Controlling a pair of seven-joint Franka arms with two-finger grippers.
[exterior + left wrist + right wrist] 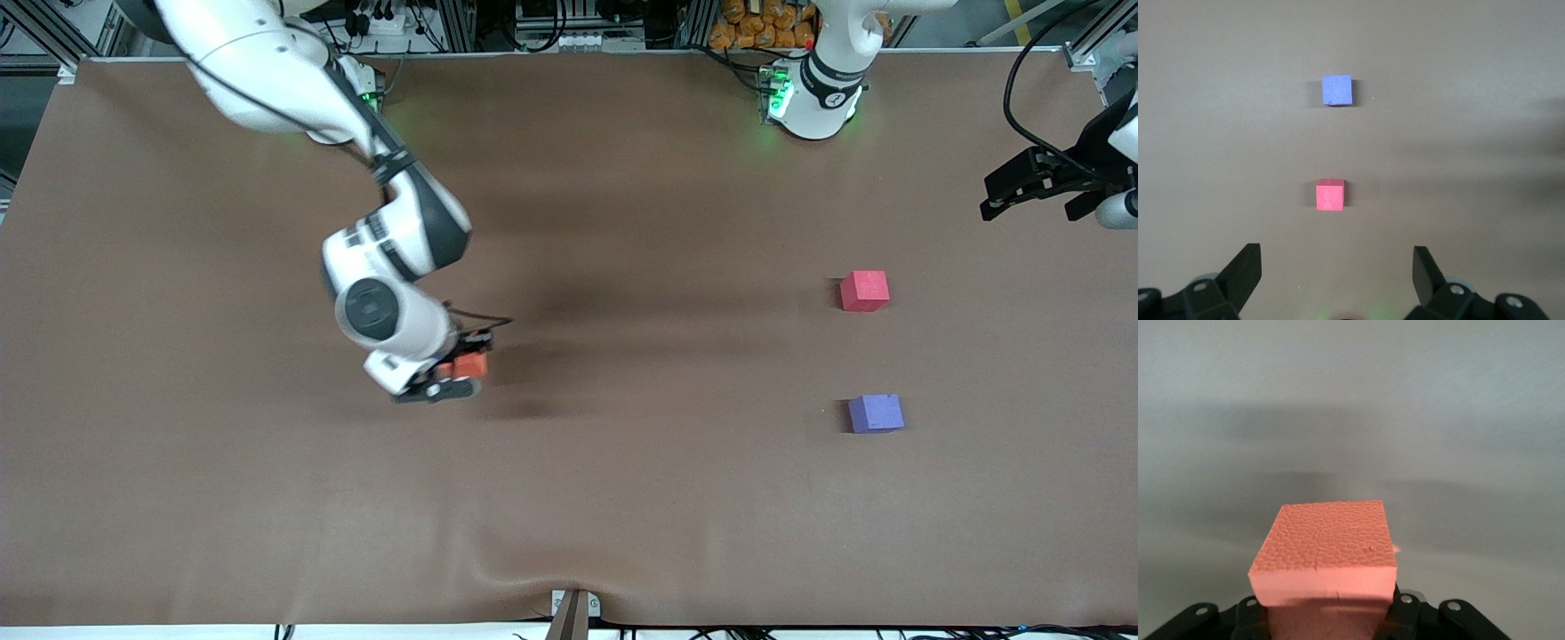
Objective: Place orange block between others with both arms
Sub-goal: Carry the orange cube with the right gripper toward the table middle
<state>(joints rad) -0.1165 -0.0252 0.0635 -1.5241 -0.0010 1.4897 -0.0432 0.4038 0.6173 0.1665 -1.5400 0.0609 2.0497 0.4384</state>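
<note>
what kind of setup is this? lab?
Likely a robotics lab: two white jointed arms bolted to a brown-covered table, aluminium framing along its edge, small foam cubes as test props.

Orange block (1327, 550): matt foam, pebbled, dimpled skin.
Red block (864, 291): matt, foam-like, faintly grainy.
Purple block (876, 413): matt, same finish.
Bench (622, 498): brown matt sheet cover, smooth, slightly rippled at the near edge.
Arms: glossy white shell, black bands.
Left pincer (1337, 273), right pincer (460, 367): black, matt, plastic-looking.
</note>
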